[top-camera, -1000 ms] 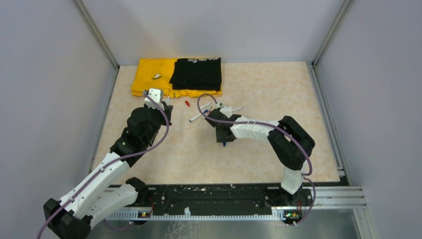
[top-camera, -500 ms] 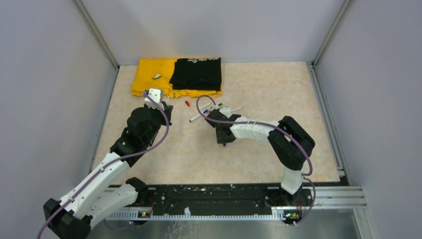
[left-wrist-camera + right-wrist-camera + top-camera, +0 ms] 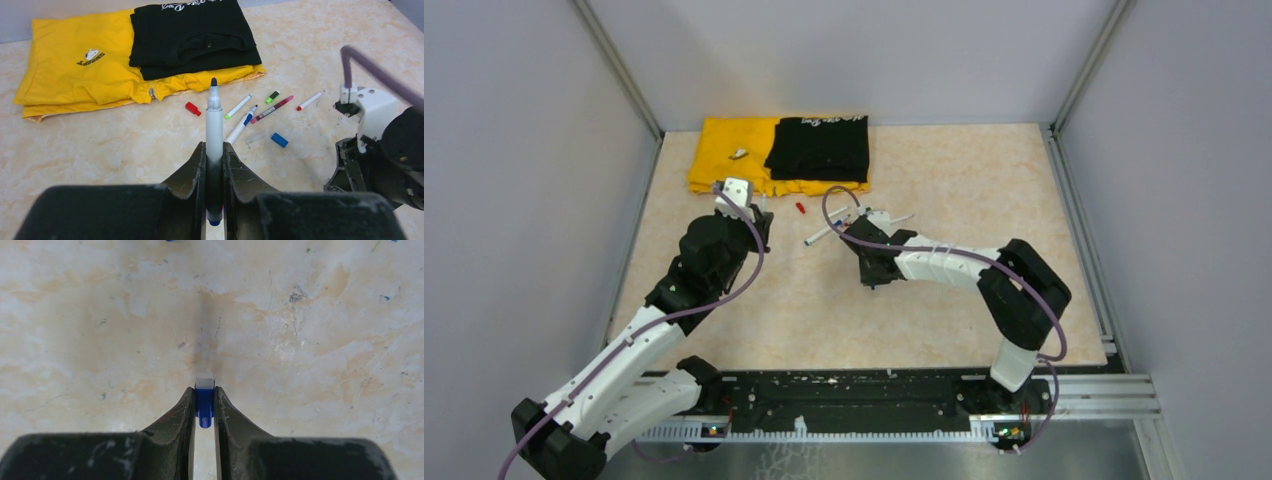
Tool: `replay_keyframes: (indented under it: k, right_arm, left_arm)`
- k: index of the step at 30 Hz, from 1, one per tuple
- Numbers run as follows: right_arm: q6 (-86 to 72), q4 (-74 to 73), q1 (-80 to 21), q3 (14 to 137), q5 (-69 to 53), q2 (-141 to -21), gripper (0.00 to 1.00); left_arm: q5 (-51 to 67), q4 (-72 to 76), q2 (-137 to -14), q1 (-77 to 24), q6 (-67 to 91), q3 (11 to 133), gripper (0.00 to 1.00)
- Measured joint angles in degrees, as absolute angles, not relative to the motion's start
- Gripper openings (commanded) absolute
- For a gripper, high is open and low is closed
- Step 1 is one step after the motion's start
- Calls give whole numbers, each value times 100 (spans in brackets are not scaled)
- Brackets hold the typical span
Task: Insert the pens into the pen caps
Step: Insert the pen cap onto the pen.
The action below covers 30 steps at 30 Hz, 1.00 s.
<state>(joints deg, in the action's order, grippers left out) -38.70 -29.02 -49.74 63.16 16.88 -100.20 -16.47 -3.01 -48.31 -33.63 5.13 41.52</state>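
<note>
White barrel, black tip: I am clenching this black-tipped pen by its lower end in my left gripper. In the left wrist view it is pointing straight to 12 o'clock, toward the yellow shirt and the black shirt lying on it. My right gripper is squeezing a blue cap between its fingers, the cap's pale end facing 12 o'clock over the marbled table. Taking my left gripper as the centre, the loose pens are lying close together at 1 o'clock: a green-tipped pen, a blue-tipped pen and a maroon pen. A red-tipped pen is lying farther out at 2 o'clock. A red cap is resting at 11 o'clock, a green cap is sitting just beside the maroon pen, and a second blue cap is lying at 2 o'clock.
</note>
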Motion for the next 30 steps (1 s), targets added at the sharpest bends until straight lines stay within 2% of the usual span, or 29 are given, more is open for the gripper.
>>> replay_keyframes:
  k: [6, 14, 21, 30]
  right_arm:
    - [-3754, -2456, -4915, 6213, 1660, -9192, 0]
    - [-3710, -882, -4659, 5402, 1365, -7832, 0]
    - [-3800, 1000, -4626, 4327, 1658, -6646, 0]
    - [-3815, 3441, -4600, 3295, 1686, -5830, 0]
  left_arm:
    - [-1162, -296, -4831, -3363, 692, 4150, 0]
    - [19, -25, -5164, -3363, 1278, 4066, 0]
    - [904, 346, -5590, -3367, 1599, 4058, 0]
    - [1409, 716, -5876, -3653, 1837, 4080, 0]
